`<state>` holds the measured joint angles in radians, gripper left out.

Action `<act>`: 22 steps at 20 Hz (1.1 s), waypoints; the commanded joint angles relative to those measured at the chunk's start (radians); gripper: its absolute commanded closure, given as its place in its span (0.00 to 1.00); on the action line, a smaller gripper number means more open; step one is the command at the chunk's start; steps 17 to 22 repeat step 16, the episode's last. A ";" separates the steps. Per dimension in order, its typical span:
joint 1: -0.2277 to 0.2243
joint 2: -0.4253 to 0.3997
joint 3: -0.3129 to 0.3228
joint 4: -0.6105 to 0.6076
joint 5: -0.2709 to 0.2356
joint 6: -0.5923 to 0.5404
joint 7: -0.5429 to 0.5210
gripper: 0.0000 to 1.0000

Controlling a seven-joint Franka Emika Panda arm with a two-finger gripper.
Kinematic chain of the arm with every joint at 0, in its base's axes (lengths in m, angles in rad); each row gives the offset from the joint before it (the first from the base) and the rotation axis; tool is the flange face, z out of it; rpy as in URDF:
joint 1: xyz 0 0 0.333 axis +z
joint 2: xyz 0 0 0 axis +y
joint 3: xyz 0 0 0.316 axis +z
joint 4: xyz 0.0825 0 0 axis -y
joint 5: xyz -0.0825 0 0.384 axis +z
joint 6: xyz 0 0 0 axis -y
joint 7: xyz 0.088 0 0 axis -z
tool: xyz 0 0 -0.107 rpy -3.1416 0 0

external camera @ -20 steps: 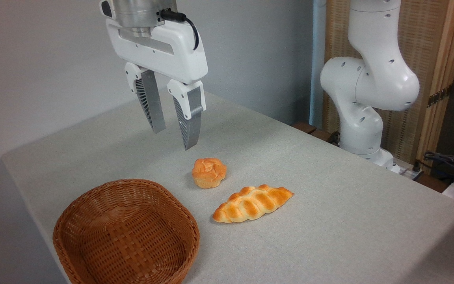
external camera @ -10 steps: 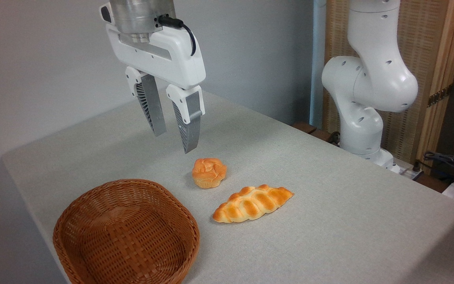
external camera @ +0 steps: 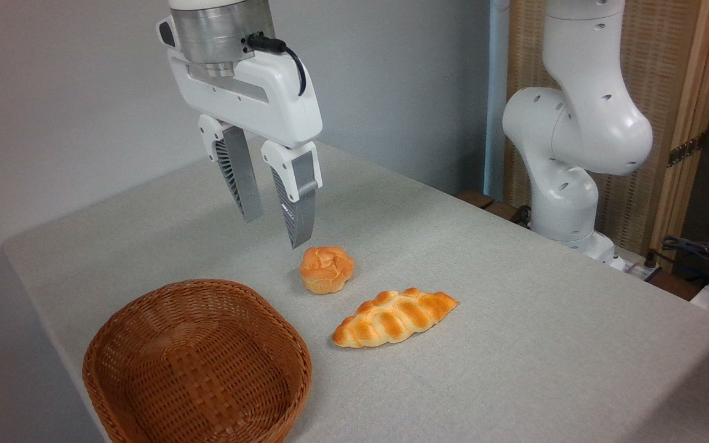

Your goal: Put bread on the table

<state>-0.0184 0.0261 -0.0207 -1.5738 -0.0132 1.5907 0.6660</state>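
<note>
claw (external camera: 276,232): fingers parted, empty, above tabletop (external camera: 514,344), just behind round bun (external camera: 326,269). braided loaf (external camera: 394,317): flat on tabletop, right of wicker basket (external camera: 197,366), beside bun, apart from claw.

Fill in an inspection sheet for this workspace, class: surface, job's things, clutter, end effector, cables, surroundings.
Surface: table covered in grey-beige woven cloth, no stains seen.
Job's things: braided bread lying flat on the cloth, outside the basket.
Clutter: round bun beside the bread; wicker basket holding nothing.
End effector: end effector open, hanging above the table, gripping nothing.
Cables: black cable at the wrist; cables off the table's right edge.
Surroundings: grey wall; wooden screen behind the arm.
</note>
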 commanded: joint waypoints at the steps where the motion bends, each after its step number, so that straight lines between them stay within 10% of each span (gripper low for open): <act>1: -0.023 -0.015 0.019 -0.028 0.024 0.023 0.020 0.00; 22: -0.023 -0.015 0.018 -0.028 0.019 0.045 0.017 0.00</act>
